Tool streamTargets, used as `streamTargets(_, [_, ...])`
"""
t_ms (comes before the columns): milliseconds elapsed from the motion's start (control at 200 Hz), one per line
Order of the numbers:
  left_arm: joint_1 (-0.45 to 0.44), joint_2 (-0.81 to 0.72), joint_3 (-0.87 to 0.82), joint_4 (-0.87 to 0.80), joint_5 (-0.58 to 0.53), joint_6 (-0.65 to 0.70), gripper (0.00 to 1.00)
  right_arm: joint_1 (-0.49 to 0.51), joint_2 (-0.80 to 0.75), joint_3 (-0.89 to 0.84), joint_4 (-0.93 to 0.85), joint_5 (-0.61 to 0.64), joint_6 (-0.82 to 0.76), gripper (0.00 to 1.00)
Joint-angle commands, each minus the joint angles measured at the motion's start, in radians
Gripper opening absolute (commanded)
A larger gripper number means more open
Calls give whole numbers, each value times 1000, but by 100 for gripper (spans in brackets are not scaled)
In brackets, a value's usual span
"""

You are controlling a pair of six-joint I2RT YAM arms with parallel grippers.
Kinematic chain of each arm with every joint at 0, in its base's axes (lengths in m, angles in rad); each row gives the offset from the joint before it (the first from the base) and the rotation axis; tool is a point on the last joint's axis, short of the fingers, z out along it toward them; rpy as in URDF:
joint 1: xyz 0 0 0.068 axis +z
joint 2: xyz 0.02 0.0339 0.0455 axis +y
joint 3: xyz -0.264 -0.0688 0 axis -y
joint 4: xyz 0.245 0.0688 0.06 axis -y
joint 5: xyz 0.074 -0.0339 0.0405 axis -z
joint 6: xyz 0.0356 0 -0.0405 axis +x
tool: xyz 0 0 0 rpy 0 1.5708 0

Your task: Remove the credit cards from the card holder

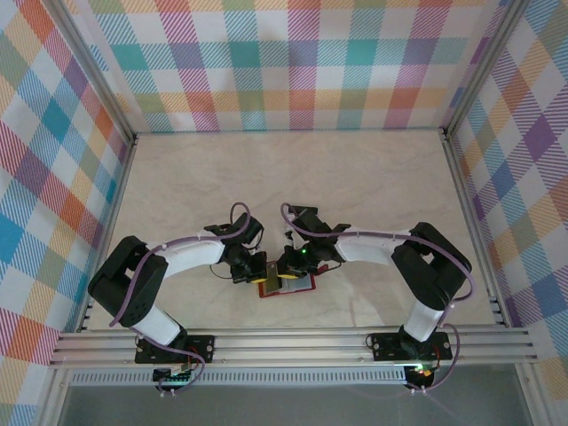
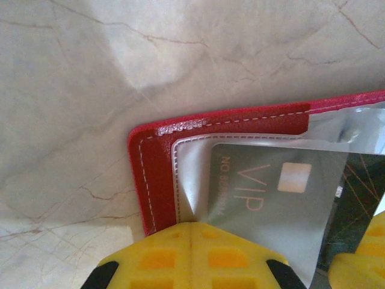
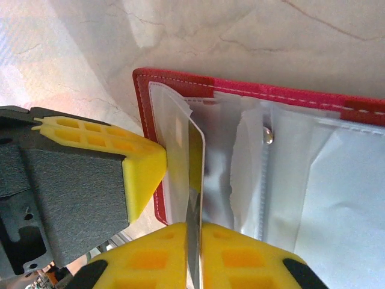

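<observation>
The red card holder [image 1: 306,287] lies open on the table, its grey clear pockets [image 3: 289,180] facing up. My left gripper [image 2: 191,227] is shut, its yellow tip pressed down on the holder's [image 2: 157,174] left edge by a clear pocket. A grey credit card [image 2: 271,205] marked VIP sticks out of that pocket. My right gripper [image 3: 194,232] is part open around this card [image 3: 196,150], which stands edge-on between its fingers, partly out of the pocket. The left fingertip [image 3: 147,165] touches the holder [image 3: 180,81] right beside it. Both grippers [image 1: 259,277] [image 1: 288,279] meet over the holder.
The pale marbled table top [image 1: 293,177] stretches away behind the holder. Plaid walls [image 1: 293,62] close off the back and both sides. An aluminium rail [image 1: 293,342] runs along the near edge by the arm bases.
</observation>
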Motion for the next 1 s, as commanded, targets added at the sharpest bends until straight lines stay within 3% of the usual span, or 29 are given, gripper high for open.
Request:
streamTargets(0, [-20, 41, -14, -42, -50, 10, 0, -5, -24, -9, -8, 8, 2, 12])
streamTargets(625, [-17, -42, -9, -116, -141, 38, 0, -37, -148, 18, -265, 161, -141, 5])
streamTargets(995, [-8, -142, 27, -157, -206, 56, 2, -39, -288, 43, -330, 243, -399, 4])
